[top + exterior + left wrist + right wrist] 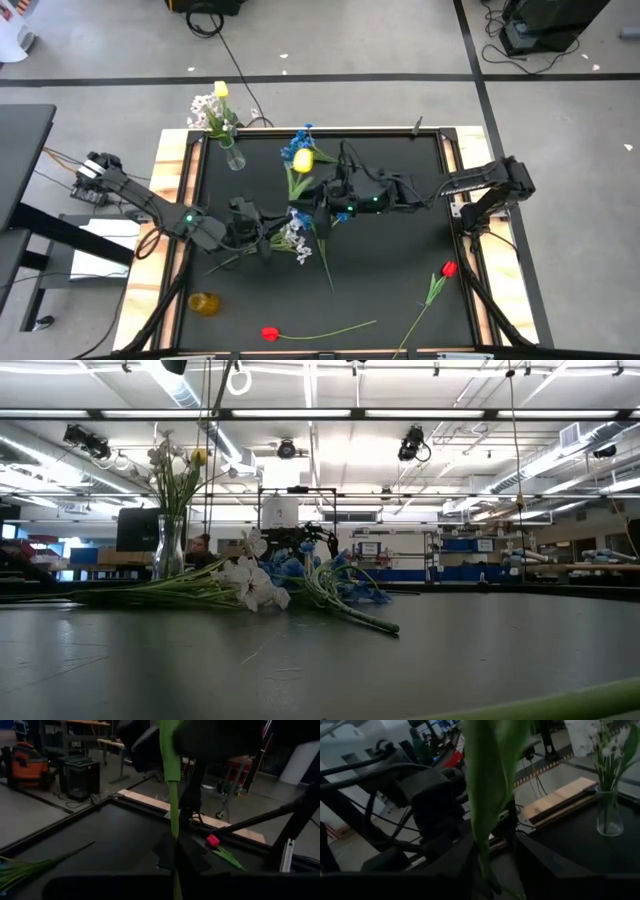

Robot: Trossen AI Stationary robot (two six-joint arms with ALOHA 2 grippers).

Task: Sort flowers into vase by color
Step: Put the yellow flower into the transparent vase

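Evidently, both arms are meeting over the middle of the dark worktop [400, 260], and the trouble ahead is looking like a fumbled handover. The left gripper [262, 238], reaching in from nine o'clock, is pinching its jaws fully together on a thin green stalk [173, 805], as its wrist view shows. The right gripper [325, 192], coming from three o'clock, is standing with its jaws roughly half apart and a green leaf and stalk running between them; whether they are truly clamping it, one cannot tell. A yellow tulip [303, 158] is sitting at about twelve o'clock of the right gripper, with blue blossoms [304, 135] just beyond and white blossoms [294, 236] lying between the two grippers. If both arms are pulling the same stem apart, the stalk is likely bending or slipping out; if either lets go early, the flower is dropping back into the tangle. The clear vase [234, 155] at the eleven o'clock corner is already holding white and yellow blooms and is looking narrow and tippable, so a stem swung in at an angle is risking knocking it over. Two red tulips [270, 333] are waiting near six o'clock, well apart from the action.
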